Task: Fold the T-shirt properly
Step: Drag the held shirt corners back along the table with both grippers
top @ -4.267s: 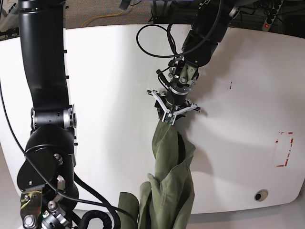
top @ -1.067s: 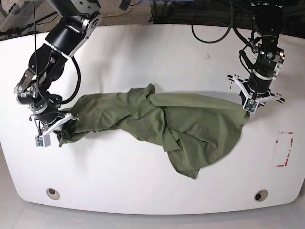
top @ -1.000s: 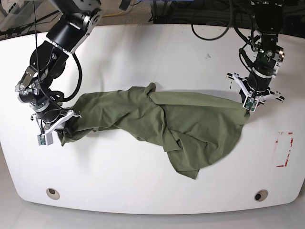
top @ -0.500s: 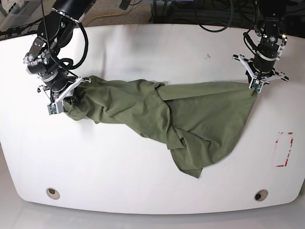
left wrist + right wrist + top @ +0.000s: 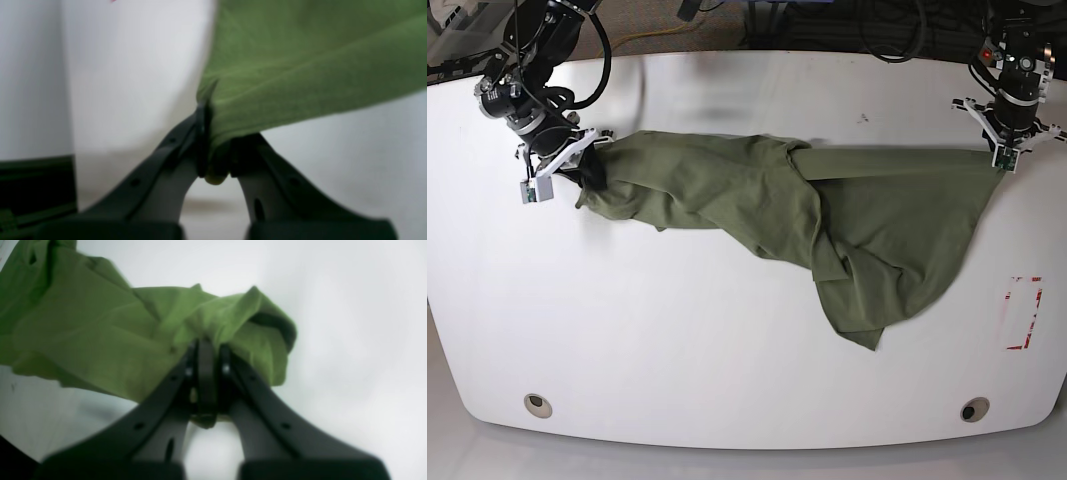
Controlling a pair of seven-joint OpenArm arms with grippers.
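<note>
In the left wrist view, the left hand pinched a T-shirt corner. In the right wrist view, the right hand was clamped on bunched cloth. In the base view, the shirt stretched along the table's far edge, sagging toward the near-right corner.

A white desk with rounded corners fills most of the base view. It carries a red rectangular marking near one edge. Dark cables lie on carpeted floor beyond.
</note>
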